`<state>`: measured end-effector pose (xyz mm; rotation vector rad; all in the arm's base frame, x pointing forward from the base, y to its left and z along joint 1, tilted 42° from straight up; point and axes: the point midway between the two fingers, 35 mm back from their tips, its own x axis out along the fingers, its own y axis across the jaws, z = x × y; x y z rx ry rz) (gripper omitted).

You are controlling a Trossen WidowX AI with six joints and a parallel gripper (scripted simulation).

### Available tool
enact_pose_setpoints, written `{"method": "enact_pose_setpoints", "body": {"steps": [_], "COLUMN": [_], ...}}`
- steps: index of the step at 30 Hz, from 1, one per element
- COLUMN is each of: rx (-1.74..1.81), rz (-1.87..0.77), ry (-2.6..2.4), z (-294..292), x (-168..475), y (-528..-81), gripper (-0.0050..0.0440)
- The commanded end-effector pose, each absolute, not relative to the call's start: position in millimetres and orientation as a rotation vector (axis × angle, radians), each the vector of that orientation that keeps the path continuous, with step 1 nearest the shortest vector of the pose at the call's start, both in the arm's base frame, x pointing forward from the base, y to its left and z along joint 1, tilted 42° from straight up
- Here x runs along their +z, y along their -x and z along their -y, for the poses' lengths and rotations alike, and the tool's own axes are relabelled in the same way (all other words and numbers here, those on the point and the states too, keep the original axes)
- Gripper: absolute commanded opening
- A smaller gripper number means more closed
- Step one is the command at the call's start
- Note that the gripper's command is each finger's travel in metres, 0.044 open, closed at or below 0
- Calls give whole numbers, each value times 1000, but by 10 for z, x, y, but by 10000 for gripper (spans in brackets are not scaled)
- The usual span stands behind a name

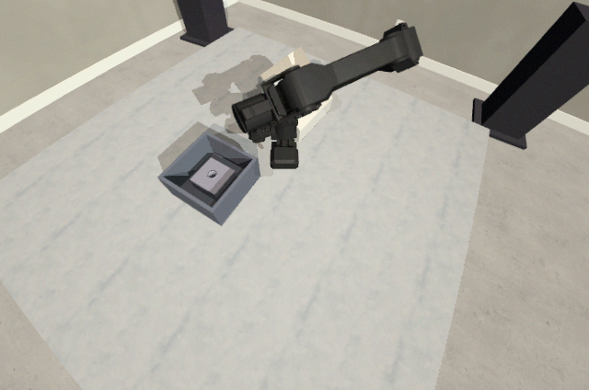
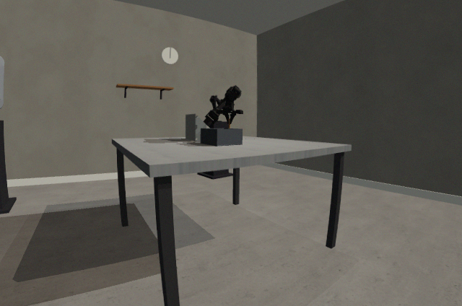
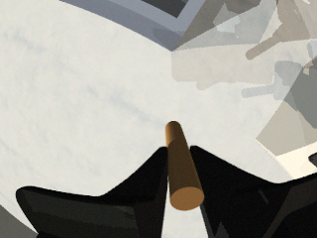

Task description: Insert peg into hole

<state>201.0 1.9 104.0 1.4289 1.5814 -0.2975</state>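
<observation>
Peg (image 3: 181, 167): one only, a smooth tan-brown cylinder with flat round ends, clamped between the two dark fingers of the tool (image 3: 177, 162), which is closed narrow on it. In the wrist view the peg sticks out past the fingertips, above the pale desk (image 1: 294, 257) and outside the box.

One open box (image 1: 214, 202) of blue-grey, square with sloping inner walls, sits on the desk toward its far left corner, just beside the tool. It contains one flat light-grey square plate (image 1: 223, 182), and that plate has one small round hole (image 1: 212, 174), with nothing in it.

One black arm (image 1: 352, 63) stands on a cream block on the desk, its elbow bent out toward the far edge. The desk top is matte, whitish with faint grey streaks, on four dark legs (image 2: 165, 235).
</observation>
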Motion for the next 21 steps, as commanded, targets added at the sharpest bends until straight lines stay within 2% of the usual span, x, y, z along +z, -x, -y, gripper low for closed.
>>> {"method": "enact_pose_setpoints", "body": {"steps": [1,21], "rx": [-306,-296], "rz": [-1573,-1581], "ry": [-1427,-1413], "z": [98,565], "x": [1041,924], "y": [-2094,-2352], "gripper": [0,0]}}
